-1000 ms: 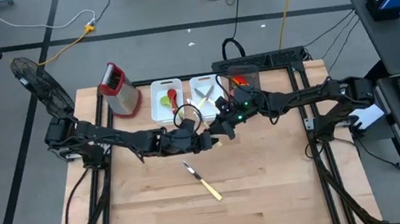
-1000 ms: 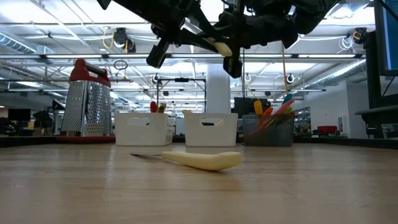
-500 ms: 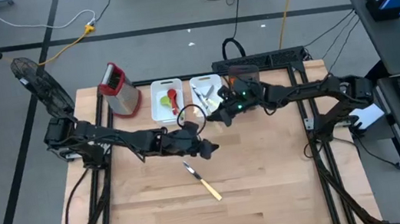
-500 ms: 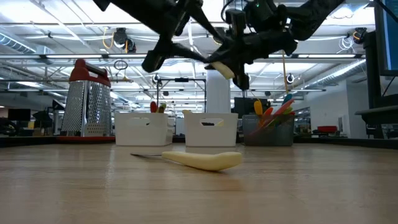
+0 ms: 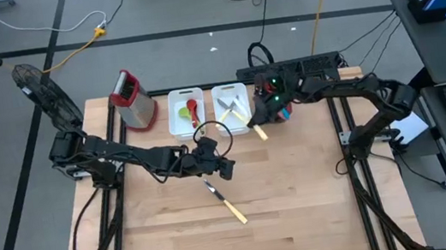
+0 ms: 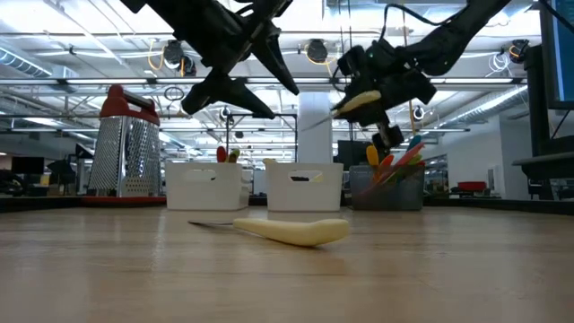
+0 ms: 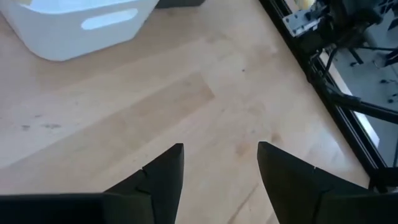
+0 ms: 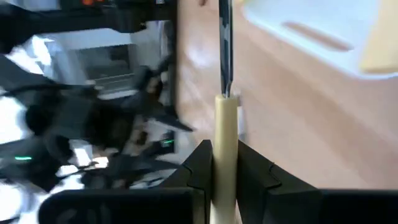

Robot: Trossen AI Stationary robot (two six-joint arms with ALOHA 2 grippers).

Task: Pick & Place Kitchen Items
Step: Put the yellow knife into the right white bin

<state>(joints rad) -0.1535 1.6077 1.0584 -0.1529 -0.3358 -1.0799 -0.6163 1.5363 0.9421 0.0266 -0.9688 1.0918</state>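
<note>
The right gripper [image 5: 259, 121] has carried its pinched yellow-handled utensil [image 5: 256, 130] binward; left gripper [image 5: 225, 168] fingers have spread.

Even overhead light, soft shadows; right wrist view motion-blurred, low view backlit by ceiling lamps

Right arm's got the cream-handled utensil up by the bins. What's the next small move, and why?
Probably ease the right gripper toward the right-hand white bin and lower it before letting go. It is shut on the cream-handled utensil, held in the air, with the handle hanging outside the bin's edge. The left gripper is open and empty above the yellow-handled knife lying on the table.
</note>
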